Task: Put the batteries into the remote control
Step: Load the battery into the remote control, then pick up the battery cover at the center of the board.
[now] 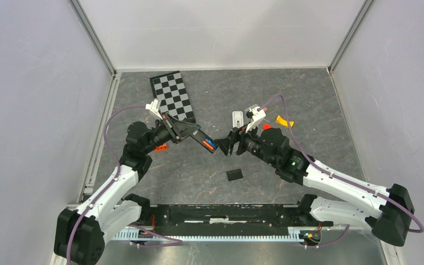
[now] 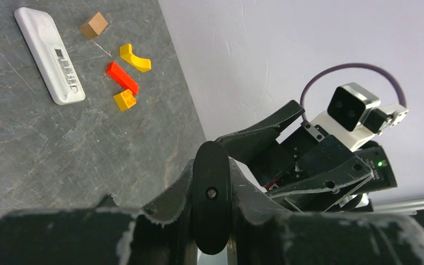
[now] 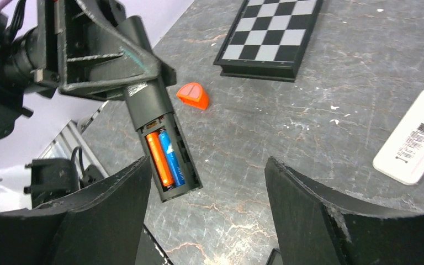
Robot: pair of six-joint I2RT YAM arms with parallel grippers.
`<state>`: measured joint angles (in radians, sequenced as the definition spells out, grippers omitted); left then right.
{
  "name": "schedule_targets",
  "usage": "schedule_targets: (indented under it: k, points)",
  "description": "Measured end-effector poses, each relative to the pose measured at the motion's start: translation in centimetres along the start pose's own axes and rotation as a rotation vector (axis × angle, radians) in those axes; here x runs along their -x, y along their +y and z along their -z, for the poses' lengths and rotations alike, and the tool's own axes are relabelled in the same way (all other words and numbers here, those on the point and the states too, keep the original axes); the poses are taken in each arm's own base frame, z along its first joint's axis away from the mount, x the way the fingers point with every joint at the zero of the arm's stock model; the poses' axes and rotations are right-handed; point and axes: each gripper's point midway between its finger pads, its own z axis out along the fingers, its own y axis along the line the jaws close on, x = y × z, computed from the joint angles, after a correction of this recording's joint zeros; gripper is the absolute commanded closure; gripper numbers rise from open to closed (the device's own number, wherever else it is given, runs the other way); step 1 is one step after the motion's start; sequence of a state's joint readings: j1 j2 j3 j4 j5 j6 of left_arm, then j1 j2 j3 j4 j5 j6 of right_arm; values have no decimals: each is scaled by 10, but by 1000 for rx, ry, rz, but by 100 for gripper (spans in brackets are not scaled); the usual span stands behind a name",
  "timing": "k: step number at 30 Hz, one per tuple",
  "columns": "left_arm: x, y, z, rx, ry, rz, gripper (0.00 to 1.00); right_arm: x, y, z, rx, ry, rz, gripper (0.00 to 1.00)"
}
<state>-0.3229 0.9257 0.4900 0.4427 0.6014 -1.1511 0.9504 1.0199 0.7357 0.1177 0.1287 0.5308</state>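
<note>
My left gripper is shut on a black remote and holds it above the table, its open battery bay facing up. In the right wrist view an orange battery and a blue battery lie side by side in the bay of the remote. My right gripper is open and empty, its left finger just beside the remote's end. In the left wrist view the remote shows end-on, clamped between the fingers. No gold-brass battery is in view.
A small black cover lies on the table near the front. A white remote, a checkerboard, an orange block, and red and yellow blocks lie around. Walls enclose three sides.
</note>
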Motion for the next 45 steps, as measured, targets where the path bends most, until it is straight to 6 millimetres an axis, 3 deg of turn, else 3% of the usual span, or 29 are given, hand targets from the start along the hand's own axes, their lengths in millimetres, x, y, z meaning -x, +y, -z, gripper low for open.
schedule_targets:
  k: [7, 9, 14, 16, 20, 24, 28, 34, 38, 45]
  points:
    - [-3, 3, 5, 14, 15, -107, 98, -10, 5, -4, 51, 86, 83, 14]
    - [-5, 11, 9, 58, 10, -133, 98, -15, -3, -4, 30, 122, 120, 2]
    - [-6, 36, 26, 208, -22, -171, 98, -42, -36, 6, -38, 264, 289, 2]
    - [-6, 46, 34, 270, -41, -177, 98, -57, -47, 10, -43, 327, 375, 9]
    - [-6, 61, 48, 366, -66, -183, 98, -103, -77, 22, -82, 505, 468, 42]
    - [-7, 73, 57, 435, -77, -195, 98, -136, -82, 20, -151, 601, 364, 45]
    - [-6, 75, 63, 458, -85, -217, 98, -161, -64, 20, -187, 628, 277, 47]
    - [-7, 80, 67, 485, -84, -233, 98, -205, -61, 20, -287, 702, 200, 61]
    - [-4, 81, 69, 496, -103, -242, 98, -214, -67, 19, -357, 705, 162, 63]
    - [-1, 83, 70, 498, -124, -249, 98, -207, -64, 7, -389, 683, 146, 66]
